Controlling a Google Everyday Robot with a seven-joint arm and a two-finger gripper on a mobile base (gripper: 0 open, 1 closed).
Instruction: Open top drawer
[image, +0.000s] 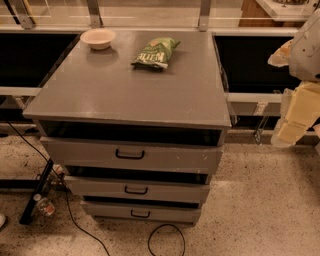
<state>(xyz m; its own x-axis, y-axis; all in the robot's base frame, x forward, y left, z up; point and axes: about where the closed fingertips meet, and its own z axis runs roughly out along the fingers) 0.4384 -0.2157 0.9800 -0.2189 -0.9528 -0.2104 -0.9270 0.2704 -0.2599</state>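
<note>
The top drawer (131, 156) is the widest grey front of a grey cabinet (130, 85), just under its flat top. A black loop handle (130, 154) sits at its centre. A dark gap shows between the drawer front's upper edge and the cabinet top. Two narrower grey drawers (136, 190) with smaller handles lie below it. My gripper (296, 119), pale yellow, hangs at the right edge of the view. It is beside the cabinet's right side, well right of the handle and touching nothing.
A pale bowl (98, 38) and a green chip bag (156, 52) lie on the cabinet top at the back. A black cable (165, 235), a small bottle (44, 205) and a black stand leg (36, 192) are on the speckled floor. A rail (260, 97) runs behind.
</note>
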